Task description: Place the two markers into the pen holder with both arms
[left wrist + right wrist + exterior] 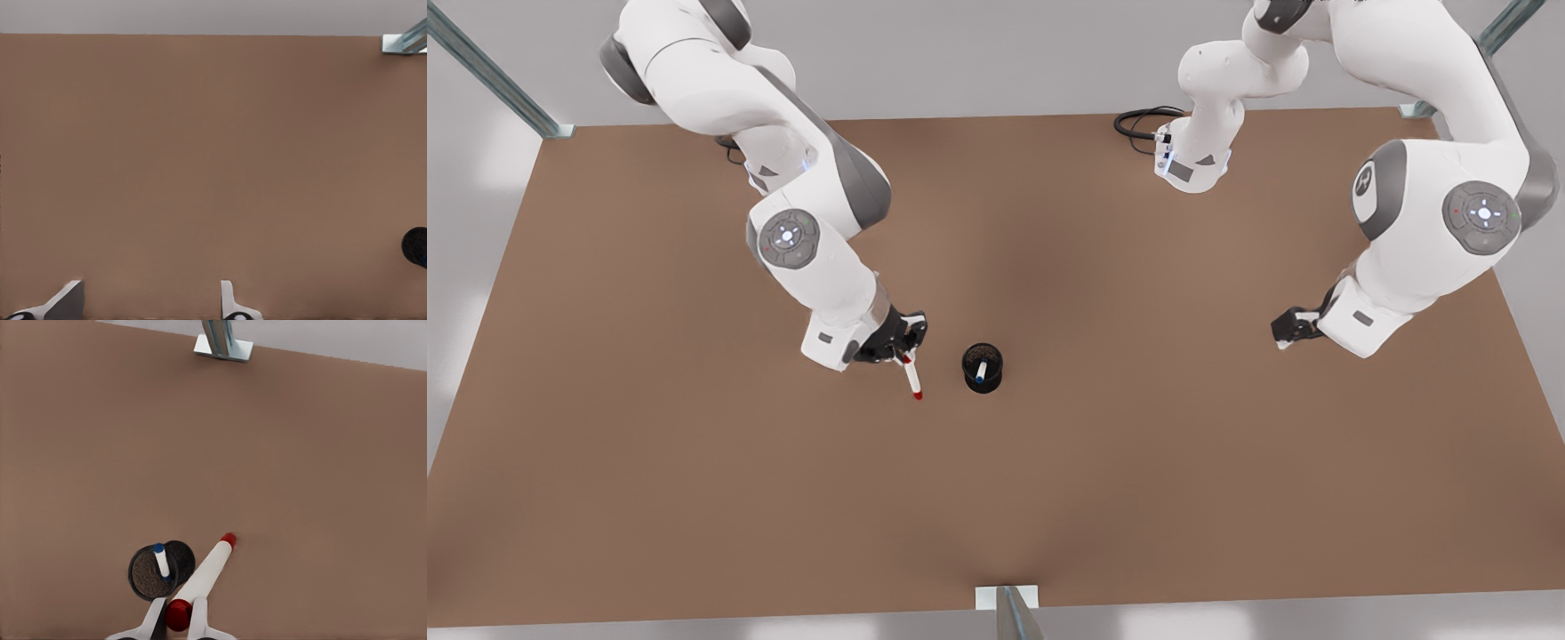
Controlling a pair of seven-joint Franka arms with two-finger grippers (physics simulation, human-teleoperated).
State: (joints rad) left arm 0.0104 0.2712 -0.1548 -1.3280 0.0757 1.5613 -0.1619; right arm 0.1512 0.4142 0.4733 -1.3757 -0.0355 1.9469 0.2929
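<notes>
My right gripper, on the front view's left, is shut on the red-capped marker. The marker slants down with its red tip near the table, just beside the pen holder and outside it. The small black cup stands upright mid-table, and the blue-capped marker stands inside it. My left gripper hangs open and empty far off at the front view's right, over bare table. The pen holder sits at the edge of the left wrist view.
The brown table has metal frame posts at its back corners and a bracket at the middle of its front edge. A black cable coil lies by the base of the arm on the front view's right.
</notes>
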